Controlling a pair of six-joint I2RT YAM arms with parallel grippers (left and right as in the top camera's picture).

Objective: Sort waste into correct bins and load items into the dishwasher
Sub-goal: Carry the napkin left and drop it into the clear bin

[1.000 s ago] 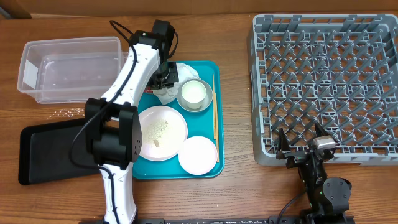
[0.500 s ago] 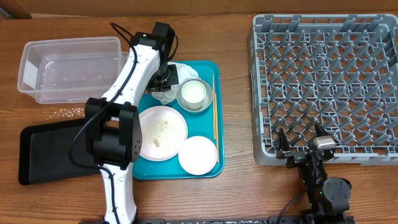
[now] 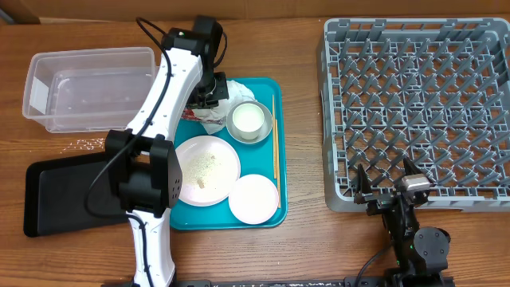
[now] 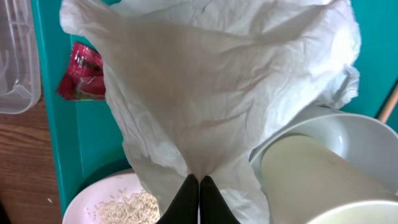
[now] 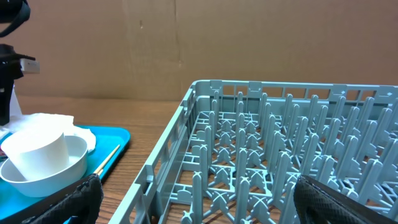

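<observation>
Left pincer (image 4: 199,198): jaws closed tight, with a fold of the crumpled white napkin (image 4: 217,93) pinched between the tips. The paper spreads out wide below my wrist camera. Cannot tell whether it is fully clear of the teal tray (image 3: 177,219).

From overhead, the left pincer (image 3: 209,97) and napkin (image 3: 231,90) sit over the far left corner of the teal tray. The red wrapper (image 4: 81,74) lies on the tray just beside the napkin, toward the clear tub (image 3: 36,88).

Right pincer (image 3: 386,182): jaws spread wide, gripping nothing. It is raised at the near edge of the dish rack (image 3: 414,104).

Positions of the other items:
- Bowl (image 3: 267,119) is on the tray next to the napkin. The cup (image 5: 37,152) lies tilted inside it.
- Large plate (image 3: 227,155) is at tray centre with rice crumbs (image 3: 203,163) on it.
- Small plate (image 3: 255,198) is at the near right corner of the tray, its rim touching or just beside the large plate's.
- Chopsticks (image 3: 275,137) lie along the right edge of the tray.
- Clear tub is on the table (image 3: 303,247), to the left of the tray at the far side.
- Black tray (image 3: 64,191) is to the left at the near side.
- More crumbs are scattered on the wood between the tub and the black tray.

The rack pegs hold no dishes.
</observation>
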